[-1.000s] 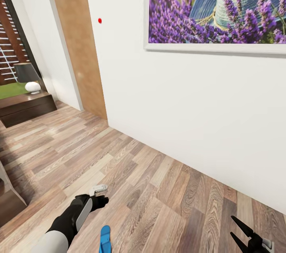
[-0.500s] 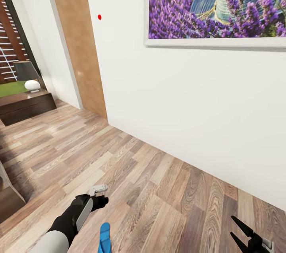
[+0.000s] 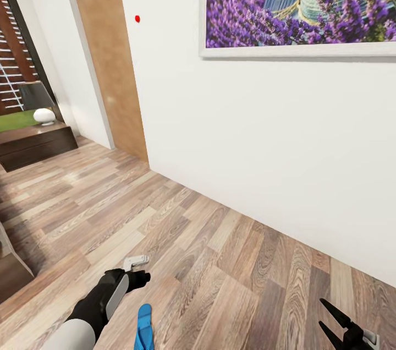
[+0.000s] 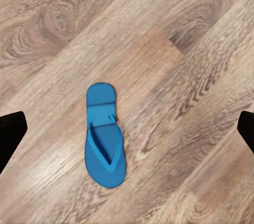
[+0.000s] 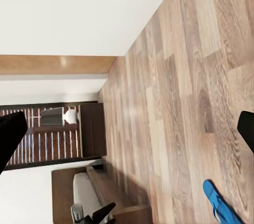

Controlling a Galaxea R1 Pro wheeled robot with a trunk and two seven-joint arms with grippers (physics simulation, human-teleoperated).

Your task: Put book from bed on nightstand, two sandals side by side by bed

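Off-centre below the wide-apart left gripper [image 4: 127,129], the sandal [image 4: 105,140] wants a sideways shift before a straight descent, fingers straddling its narrow width.

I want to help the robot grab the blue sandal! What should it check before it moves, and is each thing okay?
1. Sandal found: ok, it lies flat on the wood floor, straps up.
2. Left claw open: ok, fingertips sit wide apart on either side of the sandal.
3. Left claw lined up: not ok, the sandal is off to the left, nearer the left fingertip.
4. Left claw touching the sandal: not ok, it hangs above it.
5. Right claw free: ok, open and holding nothing.
6. Second sandal and bed located: cannot tell.
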